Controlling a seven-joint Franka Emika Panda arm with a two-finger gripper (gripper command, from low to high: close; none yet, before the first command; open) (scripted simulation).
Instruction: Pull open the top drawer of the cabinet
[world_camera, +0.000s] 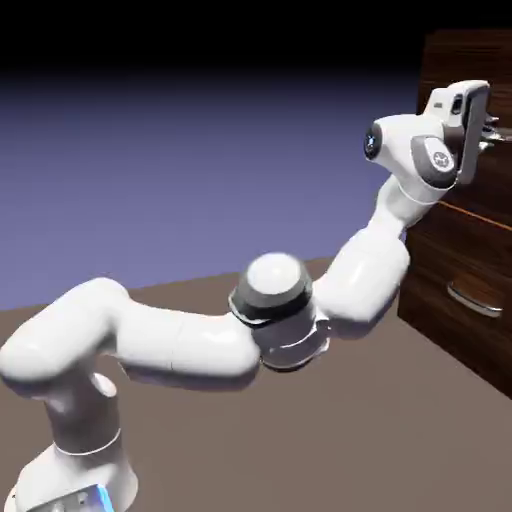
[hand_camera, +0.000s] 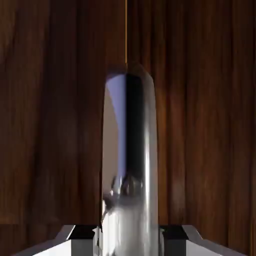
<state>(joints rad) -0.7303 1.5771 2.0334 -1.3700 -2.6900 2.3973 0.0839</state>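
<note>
The exterior view takes in only part of the cabinet (world_camera: 470, 200) as a dark brown wood-grain block at the right edge, standing on the brown table (world_camera: 380, 430), with the white arm (world_camera: 300, 300) rising from the lower left and bending up toward it. There the hand (world_camera: 484, 128) sits at the cabinet's upper front, pressed close to the top drawer (world_camera: 455, 60), and its fingers are mostly hidden behind the wrist housing, so this view alone does not show whether they grip anything. It does show, lower on the cabinet, a second drawer front with a bowed silver handle (world_camera: 474, 298) and a thin orange line (world_camera: 475, 212) above it, well below the hand. The hand view gives what the exterior view hides: the hand (hand_camera: 128, 240) is closed on the straight silver bar handle (hand_camera: 131, 165), whose bar fills the gap between the two grey fingertips (hand_camera: 70, 237) at the bottom edge and runs straight up the middle of the picture. Behind it the top drawer's wood grain (hand_camera: 50, 100) fills the picture, and a thin orange line (hand_camera: 125, 30) continues above the bar's rounded end. In this view the bar's long axis runs from bottom to top, in line with the grain; in the exterior view the bar shows only as a short silver stub poking out beside the hand, lying roughly level along the cabinet's front.
</note>
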